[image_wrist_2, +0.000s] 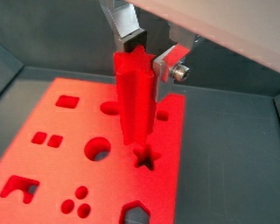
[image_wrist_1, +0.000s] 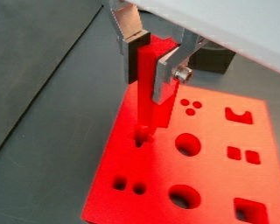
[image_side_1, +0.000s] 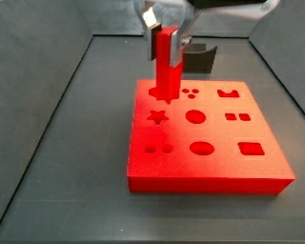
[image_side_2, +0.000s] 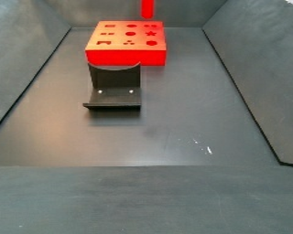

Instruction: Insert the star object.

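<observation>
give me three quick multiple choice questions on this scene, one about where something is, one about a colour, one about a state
1. Where is the gripper?
A. above the red block, near its far edge
B. resting on the grey floor beside the fixture
C. outside the bin

2. What colour is the star object?
A. blue
B. bright red
C. green

3. What is the state of the star object?
A. lying flat on the floor
B. fully sunk into the block
C. held upright between the fingers, lower end hovering above the block's top

Answers:
1. A, a side view shows the gripper over the red block, with the fixture apart on the floor.
2. B, it matches the block's red in both wrist views.
3. C, the silver fingers clamp its upper part, and its lower end hovers close to the star-shaped hole.
</observation>
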Available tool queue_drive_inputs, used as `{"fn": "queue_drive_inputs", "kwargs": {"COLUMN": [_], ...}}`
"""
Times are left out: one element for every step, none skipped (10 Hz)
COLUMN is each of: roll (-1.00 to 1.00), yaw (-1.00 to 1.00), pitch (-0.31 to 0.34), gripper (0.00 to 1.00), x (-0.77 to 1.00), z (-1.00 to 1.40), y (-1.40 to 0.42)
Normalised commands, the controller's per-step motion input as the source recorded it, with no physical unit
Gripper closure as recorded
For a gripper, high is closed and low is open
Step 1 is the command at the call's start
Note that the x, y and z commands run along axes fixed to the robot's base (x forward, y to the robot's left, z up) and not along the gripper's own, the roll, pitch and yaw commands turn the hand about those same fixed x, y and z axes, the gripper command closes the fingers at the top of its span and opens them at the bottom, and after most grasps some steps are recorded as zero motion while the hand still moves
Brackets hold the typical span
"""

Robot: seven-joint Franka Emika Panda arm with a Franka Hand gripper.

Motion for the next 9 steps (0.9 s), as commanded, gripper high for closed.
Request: {"fn": "queue_drive_inputs", "kwargs": {"roll": [0.09,0.06,0.06,0.05,0.04,0.02,0.07,0.08,0.09], "yaw": [-0.13,-0.06,-0.05,-0.09,-0.21,-0.20,-0.25,-0.25,-0.22], "pitch": [0.000,0.000,0.000,0.000,-0.013,-0.023,0.000,0.000,0.000], "gripper": [1.00,1.00,1.00,1.00,1.00,1.00,1.00,1.00,1.00], "x": [0.00,-0.01,-0.02,0.00,0.00,0.00,0.00,0.00,0.00], "z": [-0.41,-0.37,-0.33,-0.27,-0.24,-0.25,-0.20,-0.21,-0.17], "y": [0.00,0.00,0.00,0.00,0.03,0.03,0.07,0.05,0.04]}}
